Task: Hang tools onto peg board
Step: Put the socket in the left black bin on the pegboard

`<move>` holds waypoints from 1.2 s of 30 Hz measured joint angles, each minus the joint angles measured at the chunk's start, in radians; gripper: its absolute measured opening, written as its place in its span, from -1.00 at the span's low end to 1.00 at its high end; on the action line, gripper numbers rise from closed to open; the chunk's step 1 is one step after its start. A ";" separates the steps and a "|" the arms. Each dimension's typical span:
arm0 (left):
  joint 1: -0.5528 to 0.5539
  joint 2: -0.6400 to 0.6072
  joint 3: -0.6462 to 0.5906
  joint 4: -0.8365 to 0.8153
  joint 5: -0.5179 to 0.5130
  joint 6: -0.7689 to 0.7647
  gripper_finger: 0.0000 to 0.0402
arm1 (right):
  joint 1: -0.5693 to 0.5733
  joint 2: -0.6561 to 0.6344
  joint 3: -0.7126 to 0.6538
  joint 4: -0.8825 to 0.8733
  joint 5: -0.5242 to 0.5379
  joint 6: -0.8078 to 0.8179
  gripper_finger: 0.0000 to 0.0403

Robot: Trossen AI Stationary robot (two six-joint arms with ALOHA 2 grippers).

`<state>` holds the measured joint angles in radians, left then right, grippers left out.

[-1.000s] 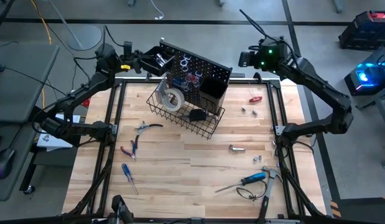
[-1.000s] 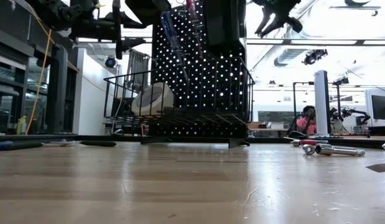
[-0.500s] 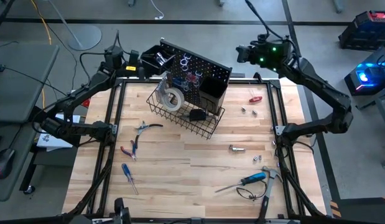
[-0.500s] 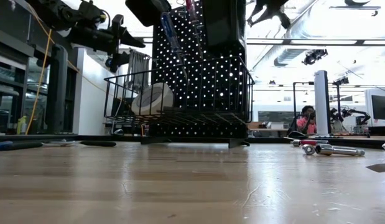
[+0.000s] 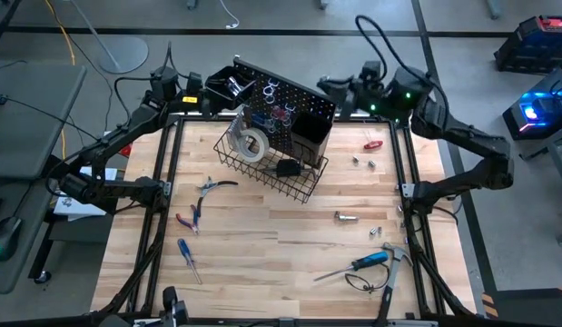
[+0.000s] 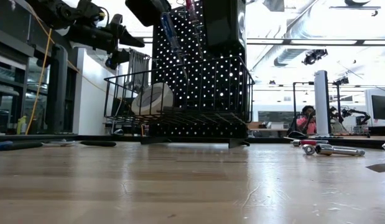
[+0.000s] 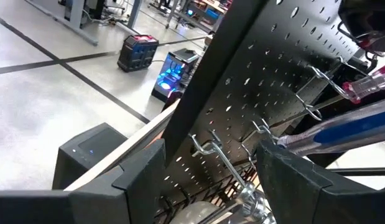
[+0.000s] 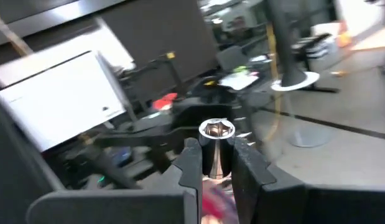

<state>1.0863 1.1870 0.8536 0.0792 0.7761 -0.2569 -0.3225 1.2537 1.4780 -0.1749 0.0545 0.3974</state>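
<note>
The peg board [image 5: 294, 100] shows no readable writing; right tool [image 8: 216, 163] clamps a silver socket [image 8: 216, 144], left tool [image 7: 204, 180] spread wide.

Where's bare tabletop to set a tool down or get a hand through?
Widest bare patch: mid-table, between the wire basket, the red-handled pliers on the left and the socket on the right. The near centre edge, between the blue screwdriver and the hammer, is free too. The board's back edge is crowded: both grippers hover there.
</note>
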 joint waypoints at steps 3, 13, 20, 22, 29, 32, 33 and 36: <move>0.000 0.000 0.000 0.000 0.000 0.005 0.16 | 0.081 0.000 0.000 -0.001 0.013 -0.005 -0.82; 0.000 0.000 0.000 -0.001 -0.002 0.000 0.16 | 0.258 0.016 0.000 -0.227 0.245 0.110 -0.82; 0.016 -0.002 0.000 -0.004 -0.002 -0.001 0.16 | 0.265 0.092 0.000 0.069 0.178 0.029 -0.82; 0.037 -0.015 0.000 -0.010 -0.002 0.006 0.16 | 0.265 0.102 0.000 0.103 0.169 0.014 -0.82; 0.165 -0.110 0.000 -0.008 -0.030 0.032 0.16 | 0.264 0.109 0.000 0.176 0.172 0.003 -0.82; 0.201 -0.143 0.000 -0.006 -0.046 0.026 0.16 | 0.263 0.139 0.000 0.286 0.182 -0.019 -0.82; 0.207 -0.152 0.000 -0.006 -0.048 0.024 0.16 | 0.259 0.159 0.000 0.335 0.182 -0.031 -0.82; 0.212 -0.176 0.000 -0.006 -0.050 0.024 0.16 | 0.240 0.246 0.039 0.462 0.184 -0.051 -0.82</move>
<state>1.2987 1.0113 0.8536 0.0731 0.7258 -0.2328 -0.0821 1.4994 1.5172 0.2871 0.2388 0.3462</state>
